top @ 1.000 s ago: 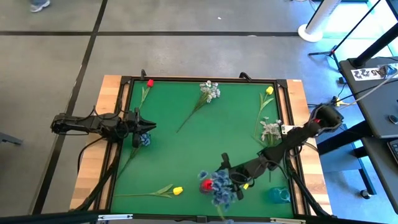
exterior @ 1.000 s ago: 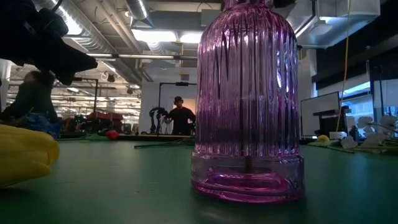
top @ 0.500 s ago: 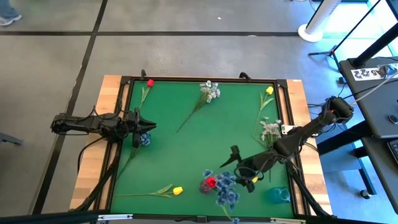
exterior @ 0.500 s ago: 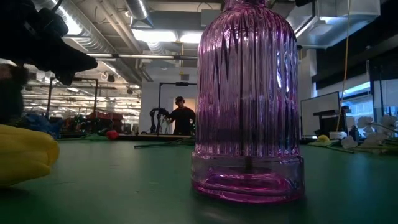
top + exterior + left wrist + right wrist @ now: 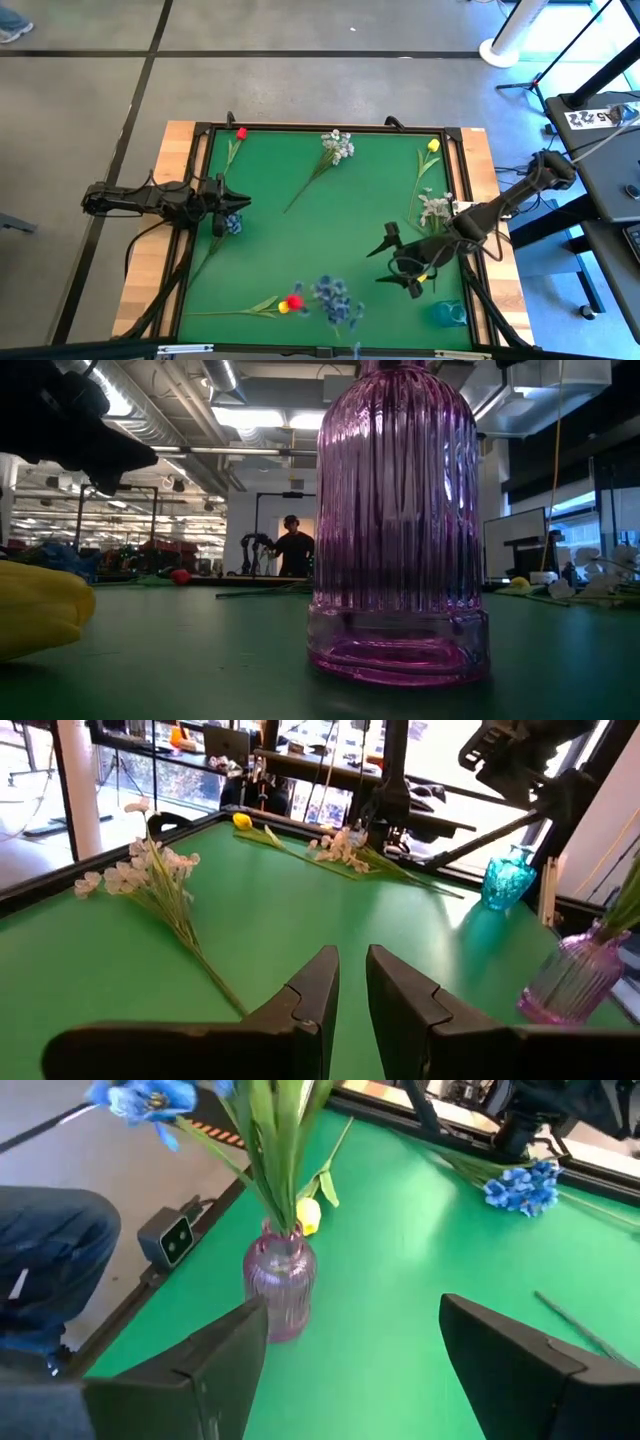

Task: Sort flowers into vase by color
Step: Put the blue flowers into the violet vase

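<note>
The pink vase [image 5: 281, 1285] stands near the tabletop's [image 5: 330, 215] front edge, holding blue flowers [image 5: 335, 298] and a red tulip [image 5: 295, 300], so colours are mixed there. The right claw [image 5: 402, 262] hovers beside it, wide open and empty. The left claw [image 5: 232, 205], nearly closed and empty, waits by a blue spray [image 5: 233, 224].

Robotics lab, probably open-plan: exposed ceiling ducts [image 5: 150, 400], strip lights [image 5: 260, 415], grey taped floor [image 5: 90, 55], monitor [image 5: 515, 550], more rigs behind the table [image 5: 330, 215].
</note>
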Controlling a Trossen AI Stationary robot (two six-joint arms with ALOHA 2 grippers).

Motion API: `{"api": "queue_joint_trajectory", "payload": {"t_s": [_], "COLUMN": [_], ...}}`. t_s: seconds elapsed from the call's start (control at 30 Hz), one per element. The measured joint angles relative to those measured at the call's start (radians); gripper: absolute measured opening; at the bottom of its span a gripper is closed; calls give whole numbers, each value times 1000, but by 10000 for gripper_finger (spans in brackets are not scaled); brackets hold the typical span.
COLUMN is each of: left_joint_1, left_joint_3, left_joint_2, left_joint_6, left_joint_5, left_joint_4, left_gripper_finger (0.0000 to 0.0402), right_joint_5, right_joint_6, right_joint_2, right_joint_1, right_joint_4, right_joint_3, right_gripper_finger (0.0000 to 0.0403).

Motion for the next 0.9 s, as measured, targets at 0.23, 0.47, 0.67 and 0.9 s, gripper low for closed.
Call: {"api": "queue_joint_trajectory", "payload": {"t_s": [0.23,0.47,0.67,0.9], "left_joint_1": [-1,-13,-91,-279], "left_joint_3": [0,0,-64,-82], "left_joint_2": [1,16,49,263], "left_joint_6": [-168,-203,-151,-96], "left_joint_5": [46,176,200,94], "left_joint_4": [207,300,649,917], "left_gripper_finger": [53,53,53,53], "right_joint_5": [58,168,258,274], "right_joint_6": [25,50,51,52], "right_joint_2": [-41,-41,-45,-45], "right_joint_1": [-1,-15,-15,-14], "right_joint_4": [-27,-37,-82,-112], "right_joint_3": [0,0,0,0], "right_gripper_finger": [294,294,294,294]}}
